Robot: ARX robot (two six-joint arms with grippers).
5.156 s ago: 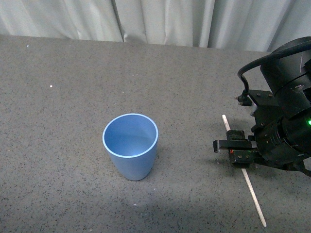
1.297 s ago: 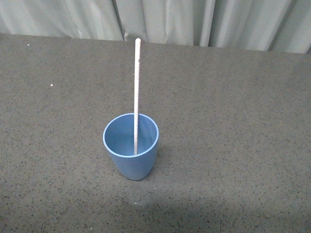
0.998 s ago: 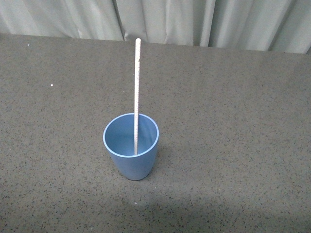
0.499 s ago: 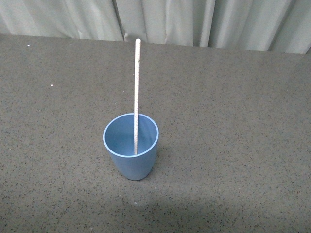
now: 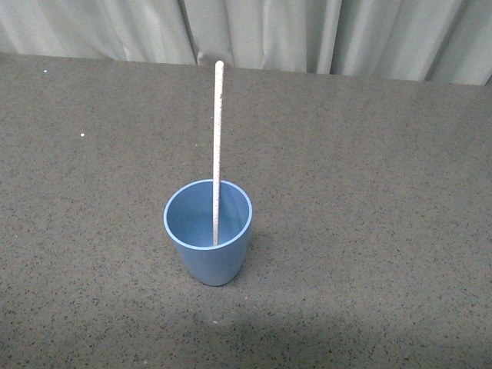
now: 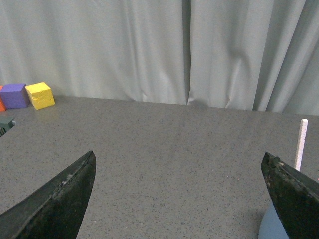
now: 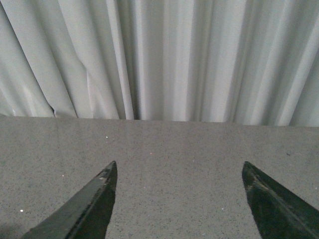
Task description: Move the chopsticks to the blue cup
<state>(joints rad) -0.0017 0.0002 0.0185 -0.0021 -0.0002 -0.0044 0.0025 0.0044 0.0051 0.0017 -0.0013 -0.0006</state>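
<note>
The light-blue cup [image 5: 207,232] stands upright on the grey table in the front view. The pale chopstick [image 5: 217,138] stands in it, lower end inside, top leaning toward the curtain. Neither arm shows in the front view. In the left wrist view my left gripper [image 6: 179,172] is open and empty, jaws wide apart over bare table; the chopstick's top [image 6: 300,142] and a bit of the cup [image 6: 271,229] show past one finger [image 6: 294,196]. In the right wrist view my right gripper [image 7: 179,174] is open and empty; cup and chopstick are out of that view.
A grey-white curtain [image 5: 307,34] hangs along the table's far edge. A yellow block [image 6: 40,95] and a purple block [image 6: 14,94] sit by the curtain in the left wrist view. The speckled grey table [image 5: 369,192] surrounds the cup.
About five seconds ago the chopstick lay on the table at the right under the right gripper. Now it stands in the cup and the arm is gone. Nothing moved in the last second.
</note>
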